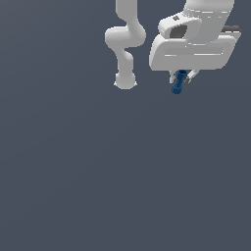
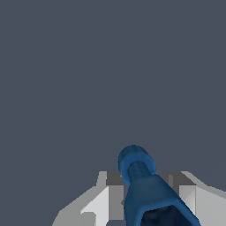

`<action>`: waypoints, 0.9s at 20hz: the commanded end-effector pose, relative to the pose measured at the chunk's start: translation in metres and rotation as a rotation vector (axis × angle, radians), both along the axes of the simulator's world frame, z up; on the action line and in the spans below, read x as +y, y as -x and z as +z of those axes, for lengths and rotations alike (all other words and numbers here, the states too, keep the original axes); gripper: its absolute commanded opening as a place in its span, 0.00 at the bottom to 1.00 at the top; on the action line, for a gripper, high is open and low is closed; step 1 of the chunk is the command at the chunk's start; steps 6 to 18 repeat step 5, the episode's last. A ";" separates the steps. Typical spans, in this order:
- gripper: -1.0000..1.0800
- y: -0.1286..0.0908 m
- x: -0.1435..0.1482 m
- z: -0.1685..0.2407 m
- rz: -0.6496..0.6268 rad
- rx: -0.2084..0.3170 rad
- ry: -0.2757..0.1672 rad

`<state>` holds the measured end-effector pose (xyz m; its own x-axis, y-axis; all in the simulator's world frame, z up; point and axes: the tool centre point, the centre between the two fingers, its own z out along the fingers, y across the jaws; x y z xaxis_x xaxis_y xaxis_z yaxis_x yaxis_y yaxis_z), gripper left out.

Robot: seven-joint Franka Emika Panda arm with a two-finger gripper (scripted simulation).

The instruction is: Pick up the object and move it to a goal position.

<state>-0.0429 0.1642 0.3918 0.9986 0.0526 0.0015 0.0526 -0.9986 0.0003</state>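
claw [image 1: 182, 78] closed on the blue peg [image 1: 178, 82], I see fingers [image 2: 103, 201] either side of its shank | peg hangs tilted under the white hand, off the grey floor [image 1: 98, 171] | I judge it light, rigid, smooth, could swivel | best grip mid-shank between knobs | goal marker not visible

Wrist view: the object [image 2: 150, 194] is cut off by the frame edge at its near end. Exterior view: fingertips [image 1: 188, 77] visible below the hand housing [image 1: 191, 51].
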 end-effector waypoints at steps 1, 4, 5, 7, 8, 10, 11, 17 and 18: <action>0.00 0.003 0.002 0.008 0.000 0.001 0.000; 0.00 0.004 0.003 0.013 0.000 0.001 0.000; 0.00 0.004 0.003 0.013 0.000 0.001 0.000; 0.00 0.004 0.003 0.013 0.000 0.001 0.000; 0.00 0.004 0.003 0.013 0.000 0.001 0.000; 0.00 0.004 0.003 0.013 0.000 0.001 0.000; 0.00 0.004 0.003 0.013 0.000 0.001 0.000; 0.00 0.004 0.003 0.013 0.000 0.001 0.000; 0.00 0.004 0.003 0.013 0.000 0.001 0.000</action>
